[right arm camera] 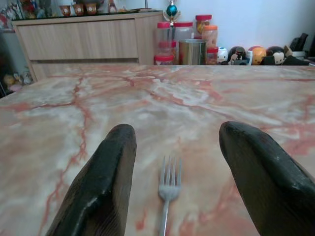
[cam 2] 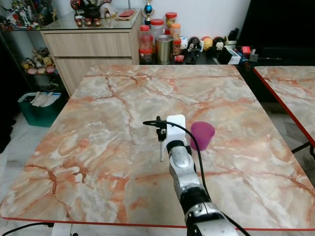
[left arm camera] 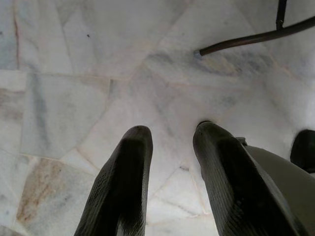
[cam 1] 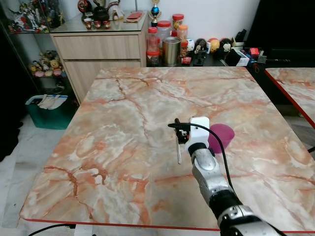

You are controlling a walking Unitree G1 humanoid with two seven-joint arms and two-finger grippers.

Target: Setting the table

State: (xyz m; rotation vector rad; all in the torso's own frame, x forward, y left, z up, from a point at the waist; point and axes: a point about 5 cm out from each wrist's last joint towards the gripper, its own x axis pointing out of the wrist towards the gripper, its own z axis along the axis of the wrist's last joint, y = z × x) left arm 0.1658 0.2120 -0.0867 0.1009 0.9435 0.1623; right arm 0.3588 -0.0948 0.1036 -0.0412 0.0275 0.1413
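**Fork on the marble, right gripper spread above it**

Right gripper point(right arm camera: 172, 162) hovers low over the marble table point(cam 1: 123, 108), near the centre of the head views. Its two black fingers point(right arm camera: 106, 182) stand wide apart, holding nothing. The fork point(right arm camera: 168, 196) lies flat on the slab in the gap between them, at lower centre of the right wrist view, tines aimed at the far edge and the jars point(right arm camera: 184, 34) in the upper middle. In the left eye view the same fork point(cam 1: 178, 150) is a thin pale bar just left of the wrist. The purple cup point(cam 2: 202, 134) stands upright just right of the wrist, near it but apart from the fork.

Left gripper point(left arm camera: 170, 172) hangs idle over pale floor tiles, fingers parted a little, empty.

Judgement: whether the fork is about to be gripped or is already in its place cannot be told. If picking: a thin flat handle on hard stone is awkward, so come straight down, keep the handle centred, close slowly and low. If leaving: rise vertically first. Either way, avoid swinging right into the cup.
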